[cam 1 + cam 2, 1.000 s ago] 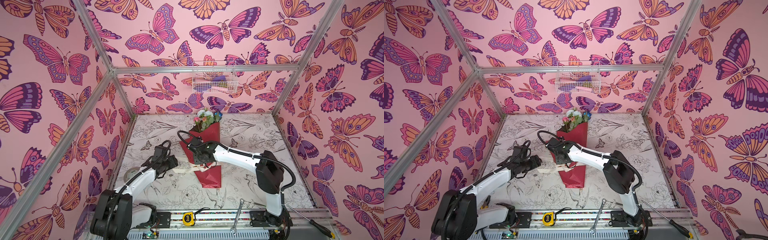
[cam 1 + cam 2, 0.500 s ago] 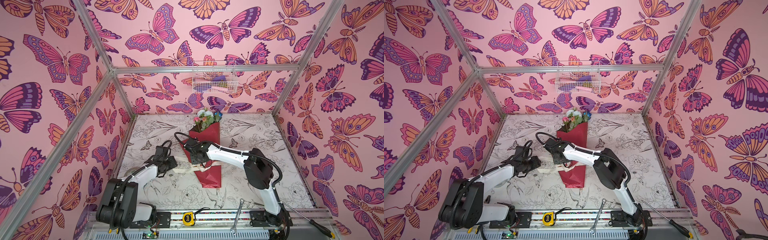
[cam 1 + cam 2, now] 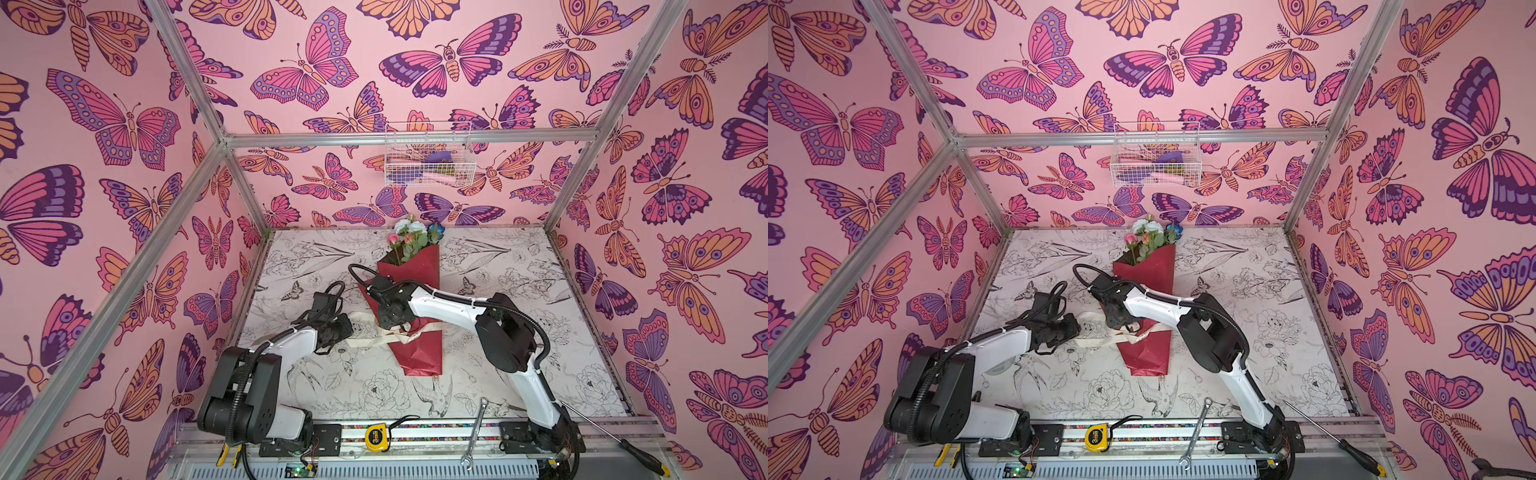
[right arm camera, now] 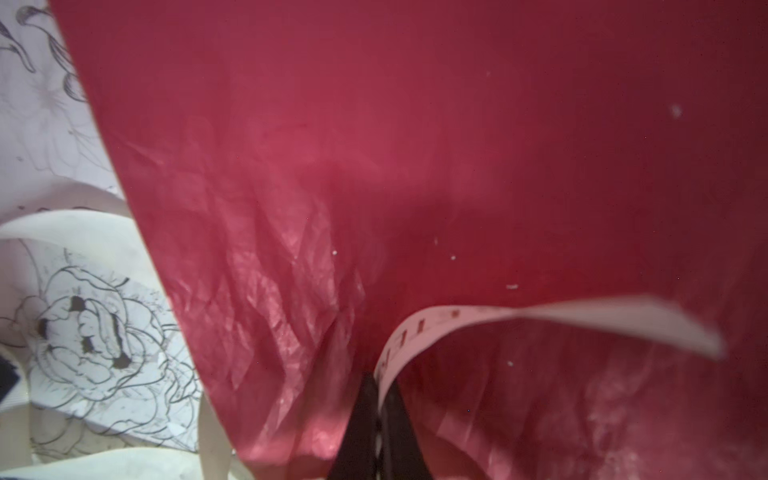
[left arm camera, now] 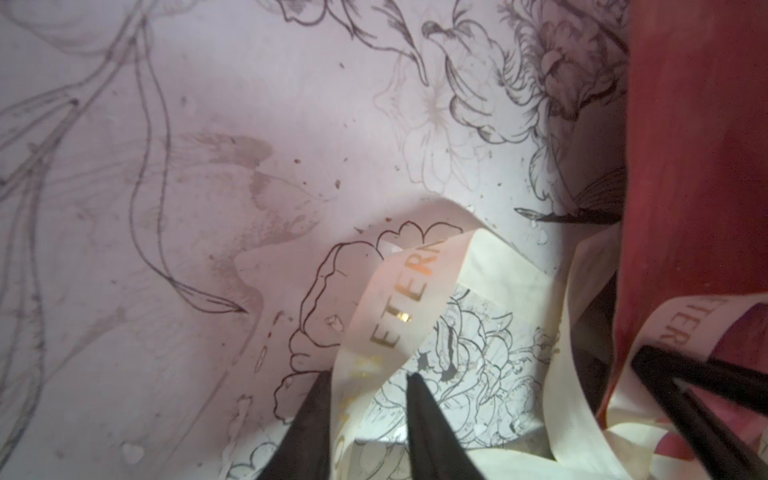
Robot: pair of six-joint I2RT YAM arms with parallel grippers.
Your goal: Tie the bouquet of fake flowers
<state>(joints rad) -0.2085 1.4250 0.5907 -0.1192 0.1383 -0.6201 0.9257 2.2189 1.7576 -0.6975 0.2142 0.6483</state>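
Where butterfly walls (image 3: 332, 187) enclose the tabletop (image 3: 561, 291), the bouquet (image 3: 417, 353) lies flat.

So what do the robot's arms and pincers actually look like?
The left arm and right arm have glossy white shells with chunky black joints. A black ribbed cable loops along each. The left pincer and right pincer have slim, black, tapering fingers. No markings are visible.

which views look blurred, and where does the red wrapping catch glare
Right wrist view: the cream ribbon smears at its free end, and the glossy dark red wrapping paper shows pale glare along its crinkles. Left wrist view: pinkish cast, the ribbon's gold lettering glints. Both top views: sharp and evenly lit.
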